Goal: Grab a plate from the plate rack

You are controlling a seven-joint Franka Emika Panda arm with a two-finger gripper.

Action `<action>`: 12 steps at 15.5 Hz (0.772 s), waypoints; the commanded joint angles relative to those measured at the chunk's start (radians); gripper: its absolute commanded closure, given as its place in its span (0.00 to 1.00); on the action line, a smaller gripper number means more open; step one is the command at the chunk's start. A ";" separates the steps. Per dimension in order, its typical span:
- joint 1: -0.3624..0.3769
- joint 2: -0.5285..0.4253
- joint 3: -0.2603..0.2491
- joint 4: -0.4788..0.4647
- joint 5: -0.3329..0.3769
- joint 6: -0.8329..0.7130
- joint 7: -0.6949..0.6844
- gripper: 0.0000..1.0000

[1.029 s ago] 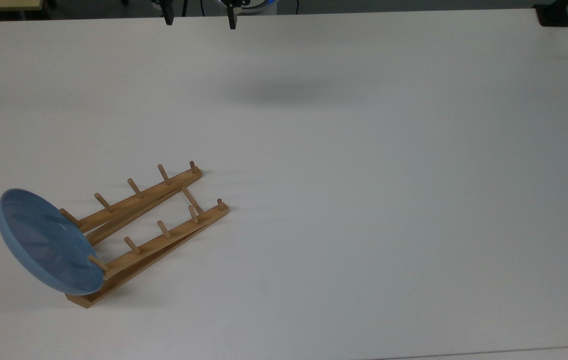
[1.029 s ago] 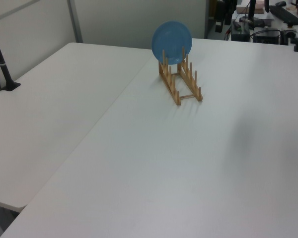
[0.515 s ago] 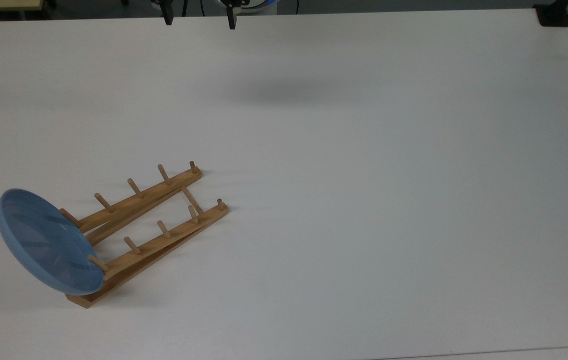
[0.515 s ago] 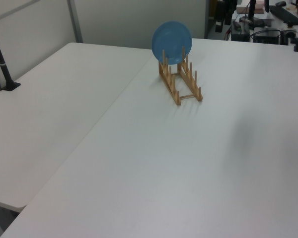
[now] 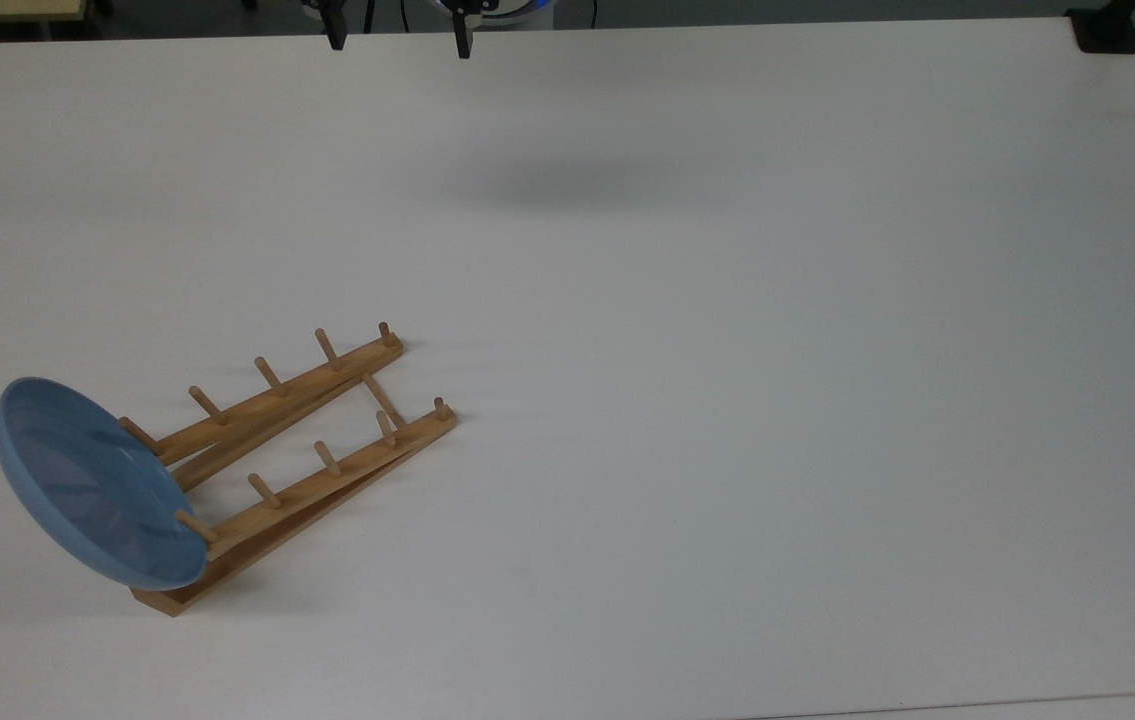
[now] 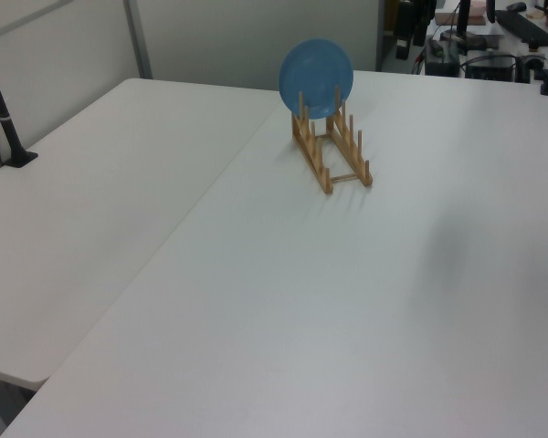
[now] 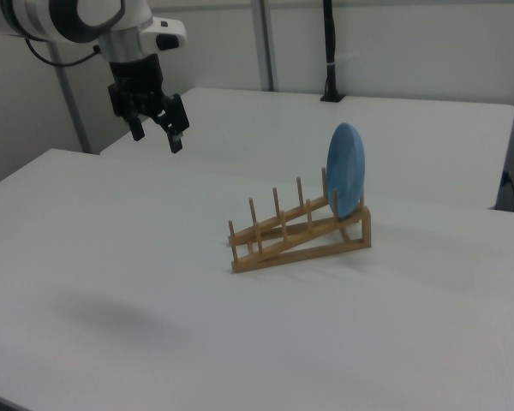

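I read no brand, label or writing on anything here. There is one plate (image 5: 92,480), light blue, and one plate rack (image 5: 299,448), light-brown wood, both on a white tabletop (image 5: 727,400). The rack is the only holder I have, and all it carries is that single plate. The plate stands on edge in the end slot, at the raised end of the rack, leaning against the last pair of pegs. In the top view that end is toward the top view's lower left; in the right view the plate (image 7: 346,169) sits at the right view's right end of the rack (image 7: 298,231), and in the left view the plate (image 6: 316,77) stands at the far end of the rack (image 6: 331,146).

I count two long rails on the rack, five upright pegs showing on each in the top view, with a thin crossbar near the low end. The other slots are bare.

My gripper (image 7: 155,128) hangs in the air well apart from the rack, toward the right view's upper left. Its two fingers (image 7: 176,134) are spread wide with nothing between them. In the top view the gripper (image 5: 399,38) is at the upper edge.
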 commanded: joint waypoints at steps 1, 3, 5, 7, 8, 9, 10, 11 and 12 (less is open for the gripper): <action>0.005 -0.008 -0.009 -0.007 0.024 0.004 -0.009 0.00; 0.006 -0.008 -0.009 -0.007 0.024 0.004 -0.008 0.00; 0.009 -0.008 -0.009 -0.007 0.024 0.003 -0.008 0.00; 0.008 -0.008 -0.009 -0.007 0.024 0.003 -0.008 0.00; 0.008 -0.007 -0.009 -0.007 0.024 0.006 -0.009 0.00; 0.009 -0.005 -0.009 -0.007 0.024 0.009 -0.015 0.00; 0.008 -0.004 -0.010 -0.007 0.023 0.013 -0.020 0.00; 0.003 -0.002 -0.010 -0.007 0.021 0.015 -0.038 0.00; 0.002 0.001 -0.010 -0.007 0.021 0.015 -0.089 0.00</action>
